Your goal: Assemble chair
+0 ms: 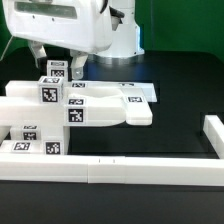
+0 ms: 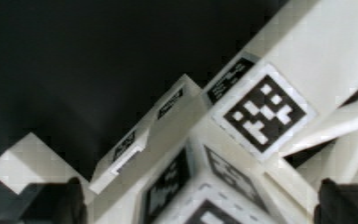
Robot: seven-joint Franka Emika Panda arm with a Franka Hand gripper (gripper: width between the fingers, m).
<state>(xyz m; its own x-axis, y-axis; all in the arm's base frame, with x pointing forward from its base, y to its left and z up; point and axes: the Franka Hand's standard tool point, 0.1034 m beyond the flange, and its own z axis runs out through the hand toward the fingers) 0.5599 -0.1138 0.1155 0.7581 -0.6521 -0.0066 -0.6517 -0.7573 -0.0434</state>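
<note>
The chair parts are white blocks with black-and-white tags, clustered at the exterior view's left. A tagged block (image 1: 47,93) stands on top, with lower tagged pieces (image 1: 28,140) in front of it. A flat seat panel (image 1: 120,105) reaches out toward the right. My gripper (image 1: 58,62) hangs over the back of the cluster, open, with a tagged upright piece (image 1: 56,71) between its jaws. In the wrist view the dark fingers (image 2: 51,200) stand wide apart either side of tagged white pieces (image 2: 256,105), with the gripper (image 2: 197,205) low over them. I cannot see any contact.
A long plain white border rail (image 1: 110,170) runs along the front and another (image 1: 212,135) up the right side. The large white robot housing (image 1: 70,25) fills the top. The table (image 1: 170,75) is black.
</note>
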